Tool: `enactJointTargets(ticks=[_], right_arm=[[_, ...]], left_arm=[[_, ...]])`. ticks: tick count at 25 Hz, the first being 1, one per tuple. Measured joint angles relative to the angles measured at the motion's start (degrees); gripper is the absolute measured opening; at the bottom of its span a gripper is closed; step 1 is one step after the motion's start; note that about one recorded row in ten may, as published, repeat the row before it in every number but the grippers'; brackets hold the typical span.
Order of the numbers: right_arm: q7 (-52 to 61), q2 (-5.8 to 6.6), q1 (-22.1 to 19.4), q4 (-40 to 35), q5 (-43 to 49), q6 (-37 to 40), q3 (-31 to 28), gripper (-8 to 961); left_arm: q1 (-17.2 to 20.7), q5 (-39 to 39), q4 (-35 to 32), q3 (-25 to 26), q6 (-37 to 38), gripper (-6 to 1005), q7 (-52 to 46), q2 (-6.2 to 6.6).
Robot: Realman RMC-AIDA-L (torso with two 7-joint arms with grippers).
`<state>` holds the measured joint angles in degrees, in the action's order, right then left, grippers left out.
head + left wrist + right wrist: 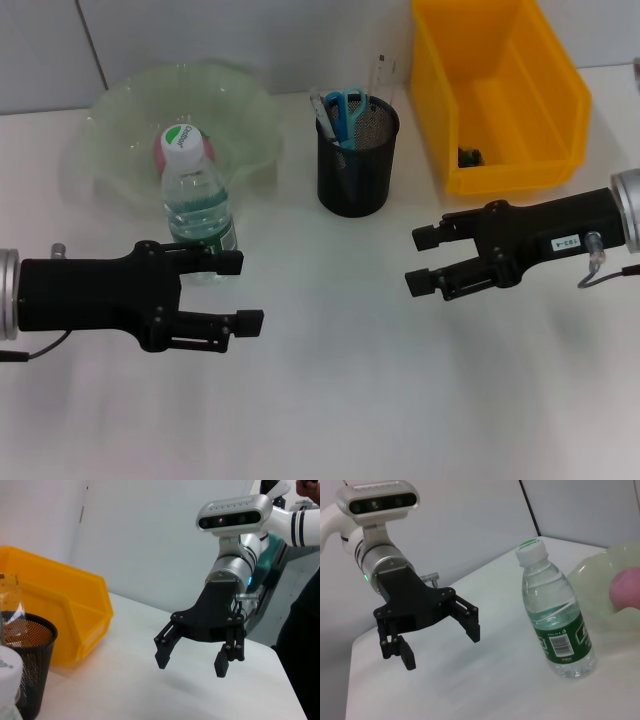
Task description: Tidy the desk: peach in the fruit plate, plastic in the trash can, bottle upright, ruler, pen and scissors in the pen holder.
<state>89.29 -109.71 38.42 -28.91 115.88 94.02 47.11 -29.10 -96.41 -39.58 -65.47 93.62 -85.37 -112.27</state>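
1. The left claw (245,292) is nearest, reaching in level from the left edge above the white tabletop (330,400), its fingers spread apart and holding nothing. The right wrist view shows the same claw (442,642) hanging free of the surface with its fingers angled downward.
2. The right claw (418,260) comes in from the right side a little farther back, also roughly level, fingers parted and empty. In the left wrist view this claw (192,660) hovers clear of the tabletop.
3. The bottle (198,195) stands upright just behind the left claw's upper finger, cap on, apart from both claws.
4. Behind the bottle, the pale green plate (120,130) holds the pink peach (160,150), mostly hidden by the bottle's cap.
5. The black mesh pen holder (357,160) stands near the middle, with blue-handled scissors (345,108) and a clear ruler (381,72) sticking up from it.
6. Farthest right, the yellow bin (500,90) has a small dark item in its bottom.
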Motion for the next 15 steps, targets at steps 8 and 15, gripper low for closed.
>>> enactJointTargets(ticks=[8, 15], right_arm=[[0.7, -0.4, 0.6, 0.0, 0.8, 0.2, 0.0, 830], [0.8, -0.5, 0.8, 0.0, 0.9, 0.3, 0.6, 830]], left_arm=[[0.3, -0.1, 0.0, 0.5, 0.2, 859, 0.0, 0.03], [0.8, -0.4, 0.1, 0.6, 0.3, 859, 0.2, 0.02]])
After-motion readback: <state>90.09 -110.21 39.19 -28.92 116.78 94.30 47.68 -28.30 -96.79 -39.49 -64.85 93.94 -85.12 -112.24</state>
